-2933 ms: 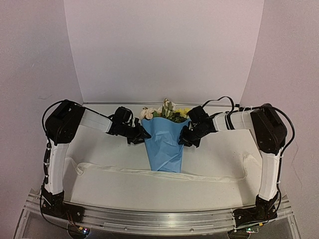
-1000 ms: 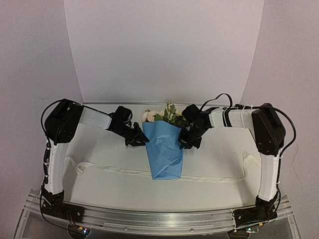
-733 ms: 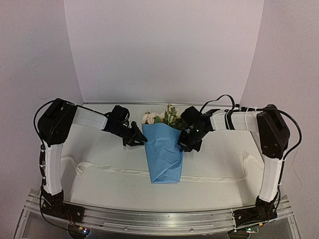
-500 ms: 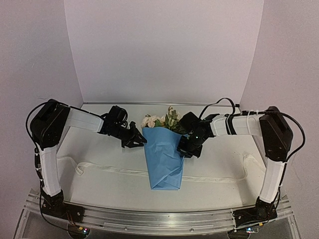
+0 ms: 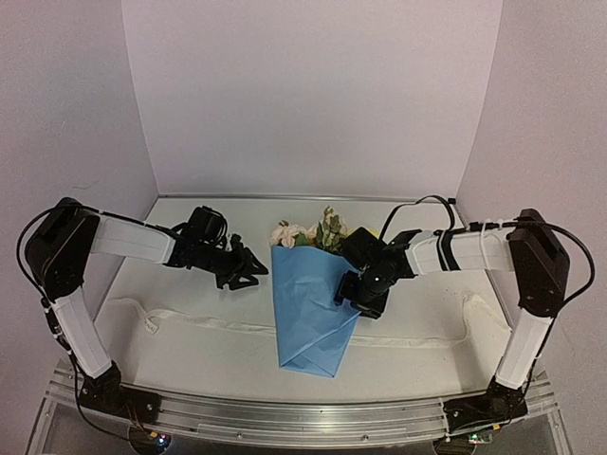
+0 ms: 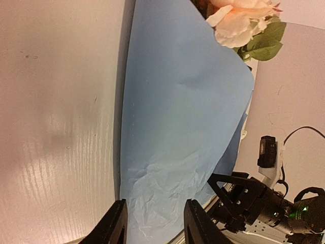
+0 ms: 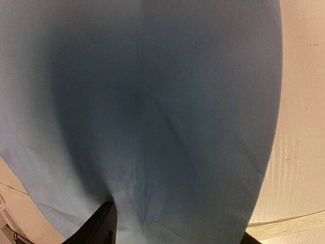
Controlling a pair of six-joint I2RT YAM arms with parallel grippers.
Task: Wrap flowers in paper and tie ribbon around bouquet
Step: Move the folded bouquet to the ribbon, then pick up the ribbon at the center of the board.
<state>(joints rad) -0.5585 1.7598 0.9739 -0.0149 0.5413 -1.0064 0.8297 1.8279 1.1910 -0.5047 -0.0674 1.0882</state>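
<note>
The bouquet (image 5: 308,313) lies mid-way on the table (image 5: 190,365), across the ribbon (image 5: 209,322), with the flowers (image 5: 305,233) at 12 o'clock and the cone's tip at 6. The left gripper (image 5: 252,271), spread and empty, hovers off the 9 o'clock edge of the paper (image 5: 302,284). The right gripper (image 5: 356,299), jaws wide, sits over the 3 o'clock edge. Tying well likely means lifting both ribbon ends without letting the cone unfurl.

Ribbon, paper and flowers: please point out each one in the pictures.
ribbon (image 5: 209,320), top external view, flat stretch left of the paper.
paper (image 5: 308,308), top external view, middle of the blue sheet.
flowers (image 6: 238,23), left wrist view, pale pink bloom.
</note>
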